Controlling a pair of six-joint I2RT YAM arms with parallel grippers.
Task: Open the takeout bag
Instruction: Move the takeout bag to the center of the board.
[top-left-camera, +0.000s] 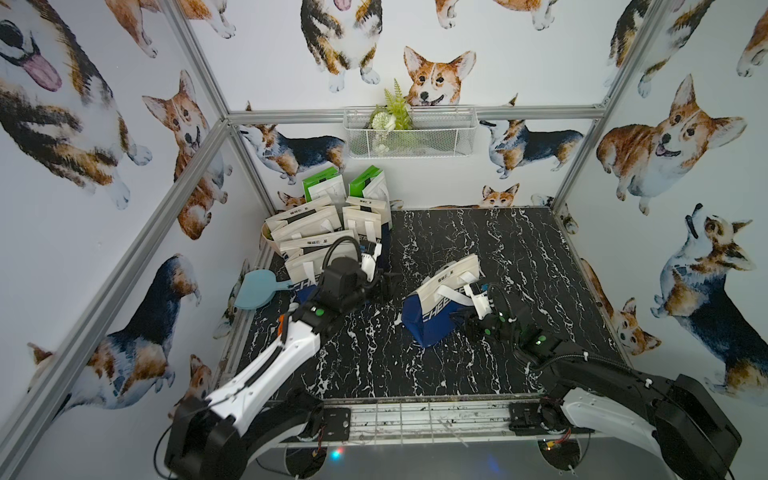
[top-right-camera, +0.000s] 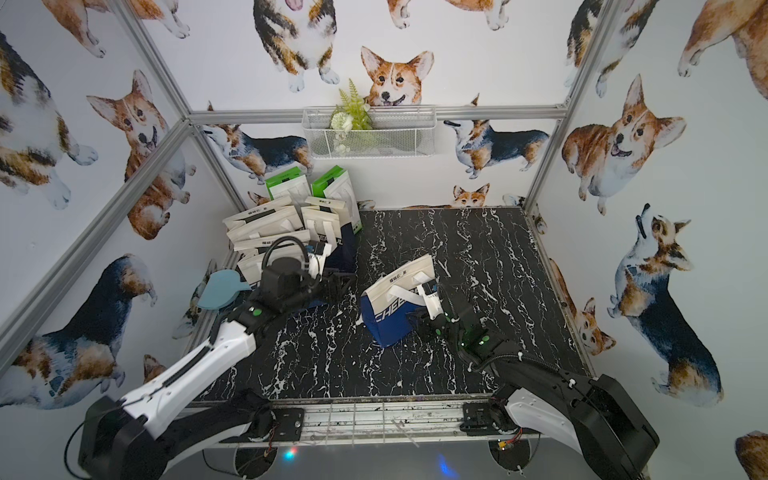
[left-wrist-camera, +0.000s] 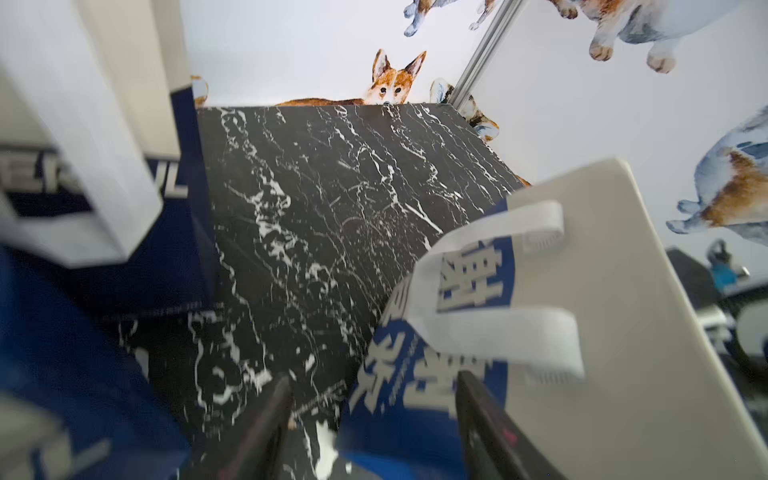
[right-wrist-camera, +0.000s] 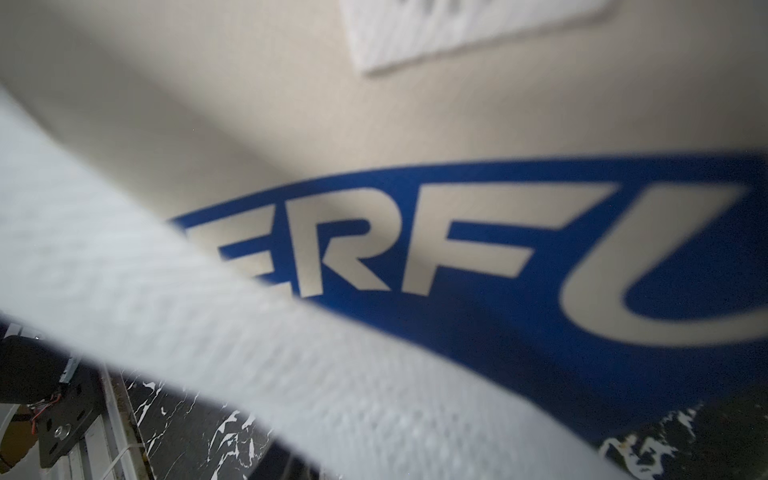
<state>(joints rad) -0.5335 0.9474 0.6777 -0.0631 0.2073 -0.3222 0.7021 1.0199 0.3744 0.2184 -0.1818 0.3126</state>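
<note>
Bags in white and navy paper (top-left-camera: 309, 235) lean in a heap on the outer side of the left gripper (top-left-camera: 388, 286), the nearest ones partly hidden behind its wrist. A flat pale-blue paddle-shaped object (top-left-camera: 251, 293) lies further out on that side, its handle end cut off by the heap. In the left wrist view the two dark fingers (left-wrist-camera: 266, 432) stand spread wide with the takeout bag's blue, lettered lower part filling much of the view between them and black, white-veined marble table (left-wrist-camera: 332, 208) beside it, and they pinch nothing. Their tips and the closest bags of the heap are blurred.

Just ahead of those fingertips, nearer one finger than the other, stands the takeout bag (top-left-camera: 436, 305). It is white paper above and blue below with pale lettering, leaning rather than upright, well apart from the heap. Whether that finger touches its blue corner cannot be told. A flat white woven handle (left-wrist-camera: 490, 332) loops down its near face.

On the bag's far side the right gripper (top-left-camera: 465, 323) sits close against it in both top views, its fingertips lost in dark shadow at the bag's edge. The right wrist view gives only a blurred white handle strap (right-wrist-camera: 187, 332) across the lens and the lettered panel, part of the word covered. No finger shows clearly, so whether this gripper is spread or closed on the strap cannot be told.
</note>
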